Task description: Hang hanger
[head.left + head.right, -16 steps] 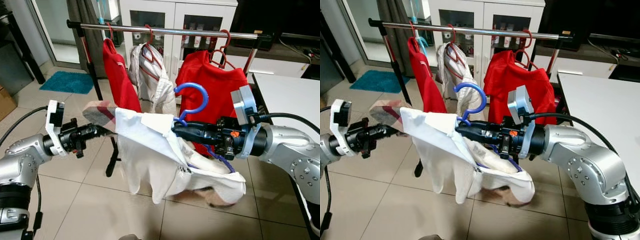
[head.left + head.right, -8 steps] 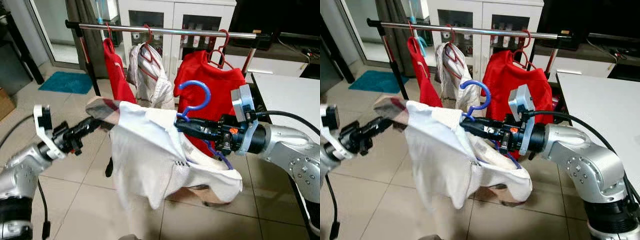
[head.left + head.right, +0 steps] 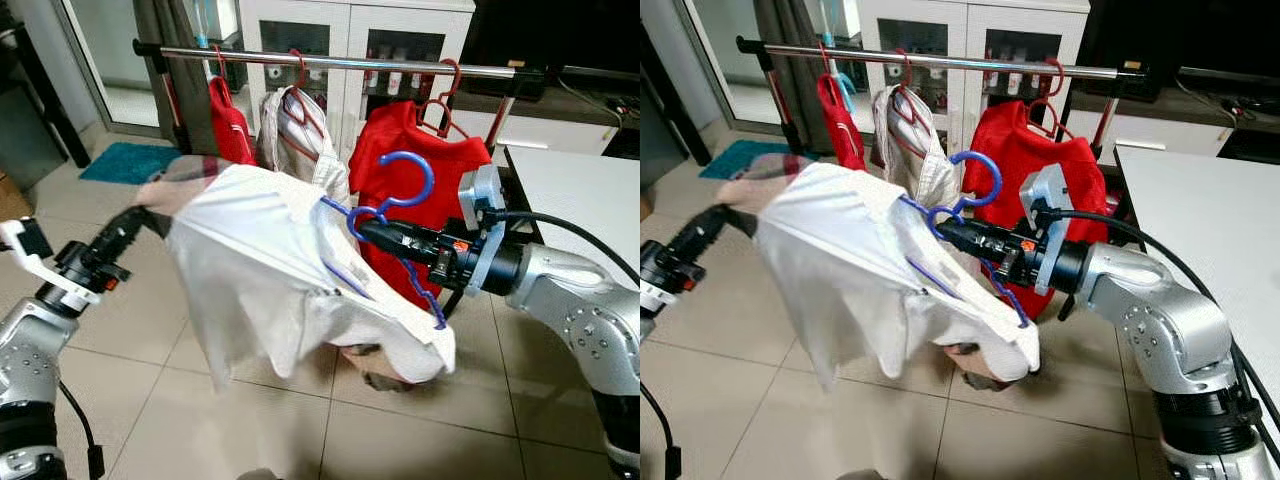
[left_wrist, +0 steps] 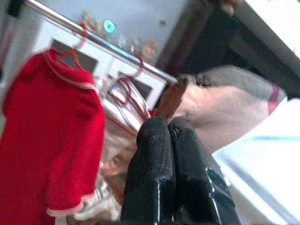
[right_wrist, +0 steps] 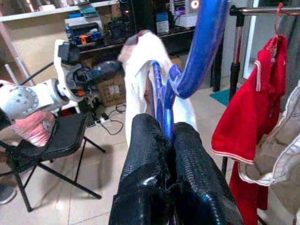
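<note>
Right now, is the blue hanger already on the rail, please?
Not yet. The blue hanger is off the rail, its hook in open air, the right gripper shut on its neck.

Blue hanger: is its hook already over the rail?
No, the blue hanger hangs below the rail, held by the right gripper.

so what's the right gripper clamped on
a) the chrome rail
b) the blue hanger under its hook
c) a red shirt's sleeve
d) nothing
b: the right gripper is shut on the blue hanger just below its hook, with the white shirt draped on it.
</note>
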Controlling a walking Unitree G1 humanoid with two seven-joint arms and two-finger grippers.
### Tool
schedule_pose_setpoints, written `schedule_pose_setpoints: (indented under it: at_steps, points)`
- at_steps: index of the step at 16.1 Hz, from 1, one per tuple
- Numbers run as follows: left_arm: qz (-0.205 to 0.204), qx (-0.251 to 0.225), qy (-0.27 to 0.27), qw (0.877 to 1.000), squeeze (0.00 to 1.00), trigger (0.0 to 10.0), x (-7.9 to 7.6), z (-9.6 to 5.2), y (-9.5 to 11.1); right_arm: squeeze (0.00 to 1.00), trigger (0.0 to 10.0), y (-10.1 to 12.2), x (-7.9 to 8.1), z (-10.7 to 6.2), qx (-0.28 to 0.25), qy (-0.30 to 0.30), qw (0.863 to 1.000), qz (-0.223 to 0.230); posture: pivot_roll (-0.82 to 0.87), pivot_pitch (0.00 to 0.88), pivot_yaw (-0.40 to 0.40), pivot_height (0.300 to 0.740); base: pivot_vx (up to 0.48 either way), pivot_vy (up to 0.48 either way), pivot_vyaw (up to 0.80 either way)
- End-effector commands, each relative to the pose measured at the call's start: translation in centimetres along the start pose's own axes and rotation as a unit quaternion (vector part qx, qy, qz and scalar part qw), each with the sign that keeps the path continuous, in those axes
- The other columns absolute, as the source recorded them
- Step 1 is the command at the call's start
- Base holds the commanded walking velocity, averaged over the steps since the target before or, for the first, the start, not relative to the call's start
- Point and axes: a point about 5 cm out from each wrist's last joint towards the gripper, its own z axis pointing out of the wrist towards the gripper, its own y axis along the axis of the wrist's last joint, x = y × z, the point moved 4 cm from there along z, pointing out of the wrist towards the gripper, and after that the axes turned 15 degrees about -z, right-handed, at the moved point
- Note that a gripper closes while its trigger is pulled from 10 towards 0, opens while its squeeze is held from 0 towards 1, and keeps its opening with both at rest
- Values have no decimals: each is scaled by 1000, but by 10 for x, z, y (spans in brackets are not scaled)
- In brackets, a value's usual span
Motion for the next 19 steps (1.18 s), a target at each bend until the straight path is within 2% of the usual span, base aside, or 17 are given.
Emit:
schedule_pose_setpoints:
  at_steps: [1,2,5,6,7,8,9,11,13,15,16,17,19]
  points:
    - [-1,-41,28,999,0,0,8,-5,10,0,10000,8,-7,-3,-8,-17,1000,-17,-29,0,52,740,0,0,0]
    - [0,-48,43,998,0,0,11,-6,9,0,10000,8,-8,-4,-9,-20,1000,-17,-31,0,53,740,0,0,0]
    - [13,-17,46,999,0,0,10,-3,-6,0,10000,7,-11,-4,-9,-31,999,-17,-32,0,53,740,0,0,0]
    - [51,25,45,997,0,10000,7,1,-18,0,10000,6,-15,-3,-3,-45,999,-16,-31,0,50,740,0,0,0]
    - [80,67,28,994,51,10000,1,4,-31,0,10000,3,-18,-3,5,-57,998,-17,-28,0,47,740,0,0,0]
    - [94,77,27,992,690,10000,0,5,-33,0,10000,2,-19,-2,9,-64,998,-16,-27,0,45,740,0,0,0]
    - [122,89,33,988,1000,10000,1,7,-35,0,10000,0,-21,-1,12,-73,997,-12,-27,0,45,740,0,0,0]
    - [191,129,52,972,1000,10000,6,2,-41,0,10000,-11,-23,2,45,-104,993,-38,-27,0,37,740,0,0,0]
    - [228,179,46,956,1000,10000,6,-2,-54,0,10000,-17,-24,8,54,-134,989,-39,-18,0,28,740,0,0,0]
    - [226,186,21,956,1000,10000,-9,5,-69,0,10000,-26,-28,13,67,-181,981,-29,-10,0,20,740,0,0,0]
    - [206,197,-17,958,1000,10000,-28,11,-87,0,10000,-32,-32,17,73,-212,975,-9,-4,0,16,740,0,0,0]
    - [203,201,-21,958,1000,10000,-33,12,-96,0,10000,-35,-34,18,77,-228,971,-10,0,0,12,740,0,0,0]
    - [198,197,18,960,1000,10000,-32,16,-105,0,10000,-45,-38,14,94,-270,958,-6,3,0,9,740,0,0,0]
